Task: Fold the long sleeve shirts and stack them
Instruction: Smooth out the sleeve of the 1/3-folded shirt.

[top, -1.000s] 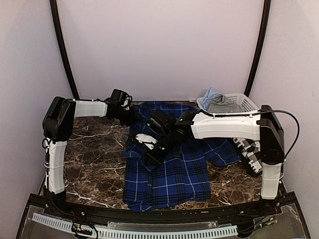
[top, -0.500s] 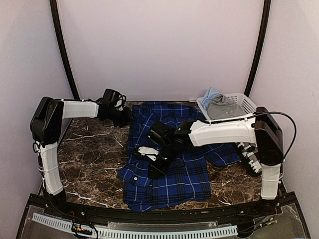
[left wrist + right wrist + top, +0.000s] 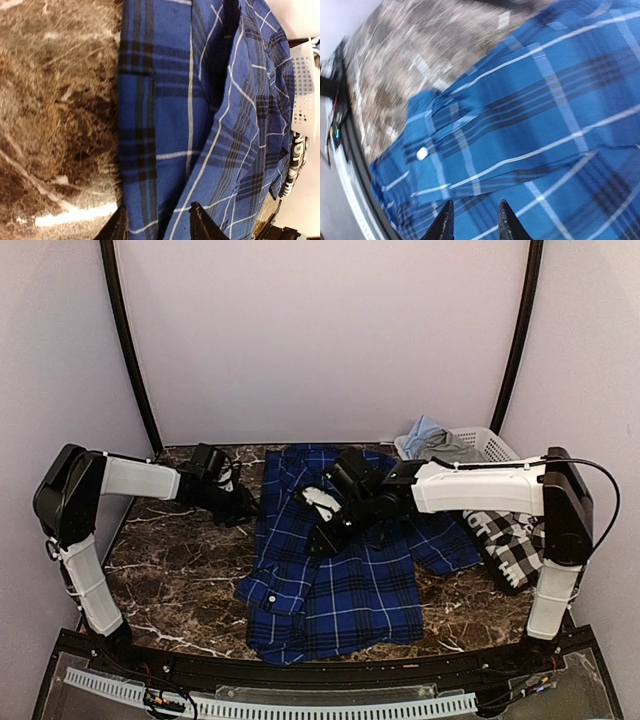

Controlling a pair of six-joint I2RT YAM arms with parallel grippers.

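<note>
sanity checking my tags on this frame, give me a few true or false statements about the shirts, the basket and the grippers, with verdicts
1. The blue plaid shirt lies spread out on the marble table. True.
2. The black-and-white check shirt is folded and stacked on the blue one. False: it lies folded at the table's right edge, not stacked.
3. The white basket at the far right has cloth in it. True.
4. The right gripper is clamped on a sleeve. False: it is open above the blue plaid shirt and holds nothing.
5. The left gripper is at the left edge of the blue plaid shirt. True.
</note>
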